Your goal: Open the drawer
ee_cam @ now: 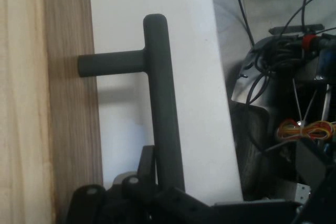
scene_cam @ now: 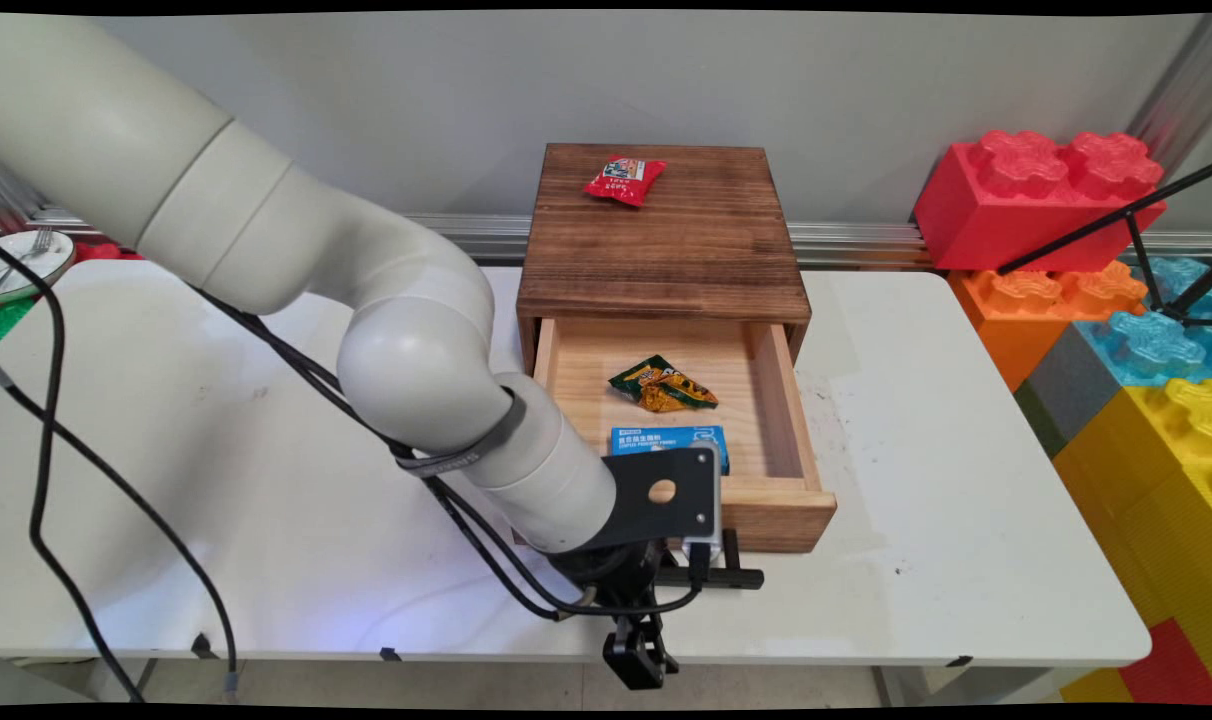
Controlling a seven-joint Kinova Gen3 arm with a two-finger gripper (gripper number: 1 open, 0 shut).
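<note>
A dark wooden box [scene_cam: 666, 240] stands at the table's far middle, and its light wood drawer [scene_cam: 778, 505] is pulled out toward the near side. Inside the drawer lie a green and orange snack packet [scene_cam: 663, 385] and a blue carton [scene_cam: 666, 440]. A red packet [scene_cam: 624, 179] rests on the box top. My gripper [scene_cam: 656, 580] hangs in front of the drawer, not holding the black bar handle [scene_cam: 731, 577]. In the hand view the handle [ee_cam: 160, 93] runs down behind the gripper [ee_cam: 163, 182], beside the drawer front [ee_cam: 68, 129].
Large red [scene_cam: 1041, 190], orange, blue and yellow toy blocks [scene_cam: 1156, 470] are stacked beyond the table's right edge. A plate [scene_cam: 31, 260] sits at the far left. Black cables [scene_cam: 46, 450] trail across the left of the table [scene_cam: 946, 480]. The near edge lies close in front of the handle.
</note>
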